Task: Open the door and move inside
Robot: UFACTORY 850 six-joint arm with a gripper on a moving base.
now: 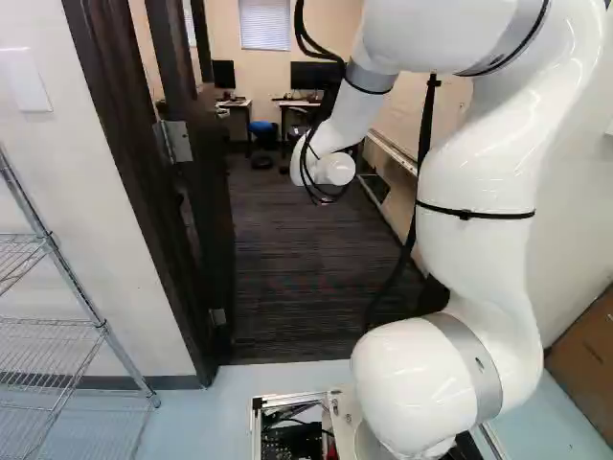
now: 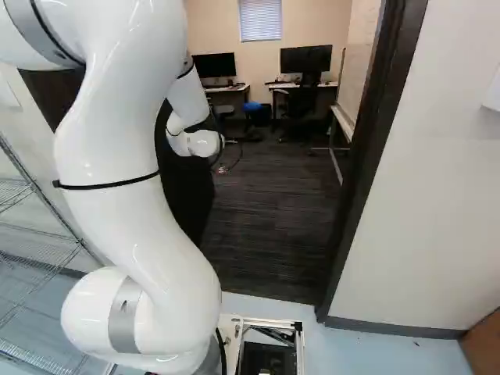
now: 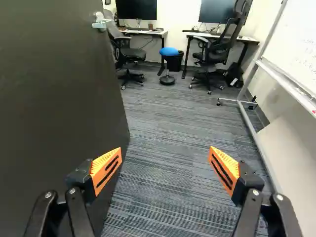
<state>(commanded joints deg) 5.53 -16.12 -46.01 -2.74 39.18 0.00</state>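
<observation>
Inward, the dark door (image 3: pixel 59 94) stands open, swung into a carpeted room; it lies at the left of the left base view, its hinge (image 1: pixel 173 141) showing against the door frame (image 1: pixel 134 172), and in the wrist view it rises close beside one finger of the gripper (image 2: pixel 225 167), its silver handle (image 3: pixel 100 23) near the far edge. The white arm (image 1: pixel 479 172) reaches through the doorway over striped dark carpet (image 3: pixel 173 118); the gripper (image 3: pixel 165 149) is released, its two fingers with orange pads (image 3: pixel 105 170) spread wide and nothing between them but a view of that carpet; whether the nearer finger touches the door I cannot tell. Ahead of the gripper, at the far side of the room, are two desks (image 3: pixel 222 37) with dark monitors (image 3: pixel 137 9), two black office chairs (image 3: pixel 215 53) and, between them, a blue-topped stool (image 3: pixel 169 51); a whiteboard (image 3: pixel 296 49) on a metal stand runs along the side opposite the door. Outside the doorway, the floor (image 1: pixel 230 383) is pale blue; a wire shelf (image 1: pixel 72 326) stands at the left of the left base view, near the frame.
</observation>
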